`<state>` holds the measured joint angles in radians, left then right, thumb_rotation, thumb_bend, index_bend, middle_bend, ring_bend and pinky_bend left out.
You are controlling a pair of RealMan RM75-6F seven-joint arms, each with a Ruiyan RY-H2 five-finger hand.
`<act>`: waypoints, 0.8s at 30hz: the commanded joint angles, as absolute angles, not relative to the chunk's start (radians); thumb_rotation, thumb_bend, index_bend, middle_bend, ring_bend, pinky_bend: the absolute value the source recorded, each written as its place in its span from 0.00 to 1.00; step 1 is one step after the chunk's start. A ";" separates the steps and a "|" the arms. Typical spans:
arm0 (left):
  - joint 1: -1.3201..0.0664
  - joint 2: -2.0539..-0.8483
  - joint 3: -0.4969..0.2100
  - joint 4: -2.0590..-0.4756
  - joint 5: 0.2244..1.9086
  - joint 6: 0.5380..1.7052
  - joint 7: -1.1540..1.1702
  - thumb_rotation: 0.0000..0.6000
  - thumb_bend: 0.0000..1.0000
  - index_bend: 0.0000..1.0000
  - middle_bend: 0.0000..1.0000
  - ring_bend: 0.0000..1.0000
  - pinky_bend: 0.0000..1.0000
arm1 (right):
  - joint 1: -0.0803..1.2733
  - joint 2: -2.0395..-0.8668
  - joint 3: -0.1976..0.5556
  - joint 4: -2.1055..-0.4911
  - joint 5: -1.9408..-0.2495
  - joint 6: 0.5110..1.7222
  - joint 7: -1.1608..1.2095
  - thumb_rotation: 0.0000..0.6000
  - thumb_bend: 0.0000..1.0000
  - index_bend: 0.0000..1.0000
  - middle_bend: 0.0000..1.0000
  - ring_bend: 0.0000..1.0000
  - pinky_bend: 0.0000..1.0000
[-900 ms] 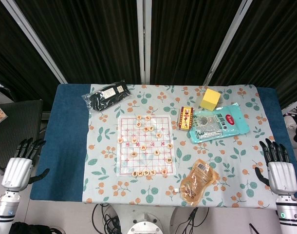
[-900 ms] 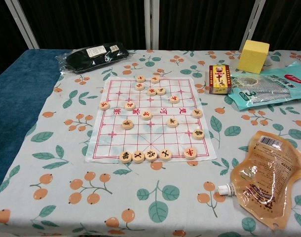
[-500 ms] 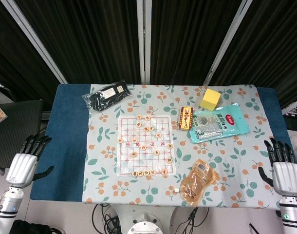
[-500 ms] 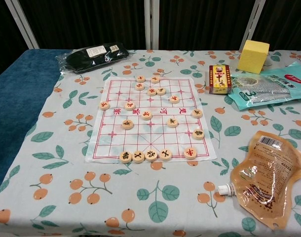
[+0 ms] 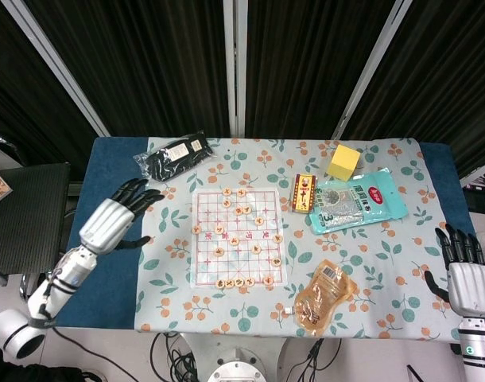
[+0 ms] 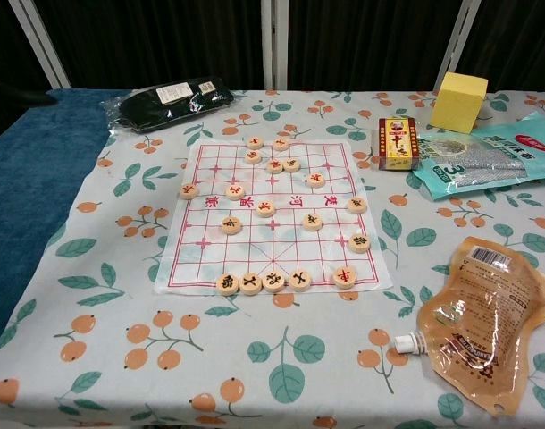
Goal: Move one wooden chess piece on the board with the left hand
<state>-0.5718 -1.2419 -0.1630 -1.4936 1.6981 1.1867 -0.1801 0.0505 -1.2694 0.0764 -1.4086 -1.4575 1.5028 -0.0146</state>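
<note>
A white paper chess board [image 5: 236,236] [image 6: 269,214] lies in the middle of the flowered cloth, with several round wooden pieces such as one [image 5: 218,251] [image 6: 231,225] spread over it. My left hand [image 5: 114,220] hovers over the blue table edge, left of the board, fingers spread and holding nothing; only a dark fingertip [image 6: 18,93] shows at the chest view's left edge. My right hand [image 5: 466,277] stays off the table's right side, fingers spread, empty.
A black packet [image 5: 174,154] [image 6: 163,100] lies behind the board on the left. A small red box [image 5: 304,192] [image 6: 397,143], a yellow cube [image 5: 344,161] [image 6: 458,101], a teal bag [image 5: 358,200] [image 6: 482,157] and an amber pouch [image 5: 324,294] [image 6: 481,315] lie to the right.
My left hand has risen from beside the table and moved up and right over the blue edge, toward the board. My right hand has stayed at about the same height. No piece has moved.
</note>
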 commanded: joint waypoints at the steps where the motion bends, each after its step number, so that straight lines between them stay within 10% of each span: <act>1: -0.718 -1.364 -0.203 -1.343 1.747 1.119 -0.318 1.00 0.19 0.16 0.19 0.04 0.13 | 0.052 -1.275 0.072 -1.387 -1.475 1.510 0.011 1.00 0.24 0.00 0.00 0.00 0.00; 24: -1.145 -1.818 -0.147 -0.861 1.762 0.925 -0.519 1.00 0.20 0.19 0.19 0.04 0.13 | 0.020 -1.302 0.078 -1.312 -1.460 1.531 0.129 1.00 0.24 0.00 0.00 0.00 0.00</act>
